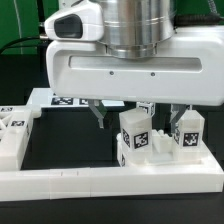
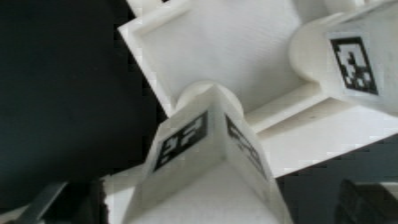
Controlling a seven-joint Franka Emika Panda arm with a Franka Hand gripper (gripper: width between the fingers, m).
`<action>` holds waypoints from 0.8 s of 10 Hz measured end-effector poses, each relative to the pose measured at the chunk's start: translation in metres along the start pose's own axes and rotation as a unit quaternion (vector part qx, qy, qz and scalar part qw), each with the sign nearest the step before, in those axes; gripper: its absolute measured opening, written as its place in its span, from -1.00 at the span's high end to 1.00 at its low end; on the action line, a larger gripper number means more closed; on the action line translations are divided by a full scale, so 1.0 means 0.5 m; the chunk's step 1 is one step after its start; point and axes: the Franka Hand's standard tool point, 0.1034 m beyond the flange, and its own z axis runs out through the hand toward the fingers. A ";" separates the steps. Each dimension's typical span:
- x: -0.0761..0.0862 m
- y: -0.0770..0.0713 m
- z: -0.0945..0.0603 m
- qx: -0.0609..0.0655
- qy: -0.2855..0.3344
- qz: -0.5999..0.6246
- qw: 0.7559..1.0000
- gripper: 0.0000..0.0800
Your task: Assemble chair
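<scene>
The chair point(image 1: 150, 160) is a chunky white structure at the exterior view's right: a flat base carrying two upright tagged blocks point(image 1: 135, 138) point(image 1: 188, 130). My gripper point(image 1: 125, 116) hangs just above the nearer-left block with its dark fingers point(image 1: 100, 117) spread wide. In the wrist view that tagged upright block point(image 2: 205, 150) rises between my gripper's point(image 2: 199, 208) fingers point(image 2: 36, 205), with dark gaps on both sides, so nothing is gripped. The second tagged block point(image 2: 347, 60) and the white slab point(image 2: 196, 50) lie beyond it.
Loose white tagged parts point(image 1: 14, 135) lie at the exterior view's left. The long white border rail point(image 1: 100, 183) runs along the front. The marker board point(image 1: 60, 100) lies at the back behind the black table surface point(image 1: 70, 145).
</scene>
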 end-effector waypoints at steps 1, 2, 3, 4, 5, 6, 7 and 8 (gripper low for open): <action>-0.006 0.001 -0.001 -0.002 0.005 -0.069 0.998 -0.62; -0.013 0.002 0.000 -0.005 0.004 -0.098 0.995 -0.62; -0.014 0.003 0.002 -0.009 0.005 -0.138 0.990 -0.62; -0.012 0.005 0.002 -0.012 0.008 -0.167 0.986 -0.62; -0.011 0.007 0.002 -0.013 0.008 -0.201 0.979 -0.62; -0.012 0.007 0.003 -0.013 0.007 -0.205 0.979 -0.62; -0.012 0.007 0.004 -0.013 0.007 -0.203 0.979 -0.29; -0.012 0.008 0.004 -0.013 0.007 -0.203 0.979 0.05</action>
